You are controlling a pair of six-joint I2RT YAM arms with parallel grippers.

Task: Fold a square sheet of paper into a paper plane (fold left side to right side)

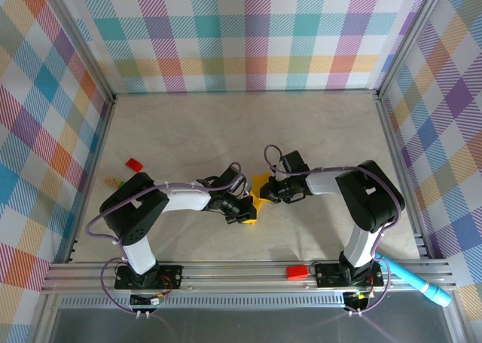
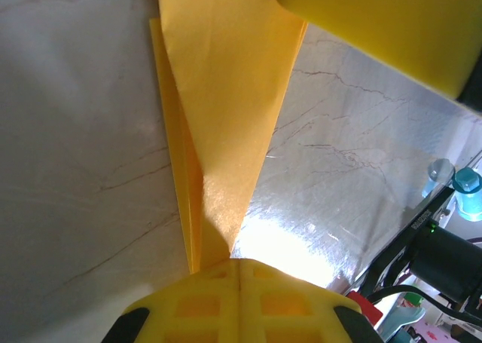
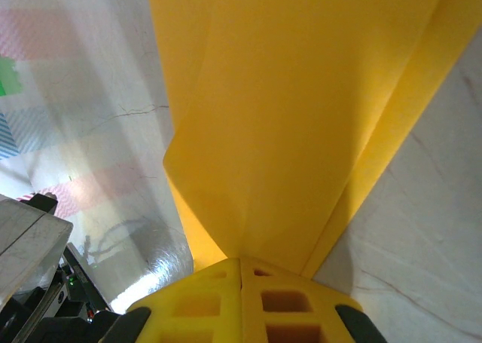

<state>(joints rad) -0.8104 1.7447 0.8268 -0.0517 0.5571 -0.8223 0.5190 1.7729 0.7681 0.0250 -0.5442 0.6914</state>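
Note:
The yellow-orange sheet of paper [image 1: 260,186] is held at the table top between the two arms, folded into a layered, tapering shape. In the left wrist view the paper [image 2: 226,94] narrows to a point that runs into my left gripper [image 2: 239,264], whose yellow jaws are pressed together on it. My right gripper [image 3: 241,261] is shut on the paper's [image 3: 301,109] wider part, with the folded layers fanning away from it. From above, the left gripper [image 1: 245,212] and right gripper [image 1: 271,194] face each other closely. A right fingertip [image 2: 376,26] shows in the left wrist view.
A red block [image 1: 134,163] and a small tan piece [image 1: 113,182] lie at the left wall. Another red block [image 1: 297,271] rests on the front rail [image 1: 226,274]. A light blue pen [image 1: 418,281] lies at the front right. Checked walls [image 1: 241,34] enclose the table.

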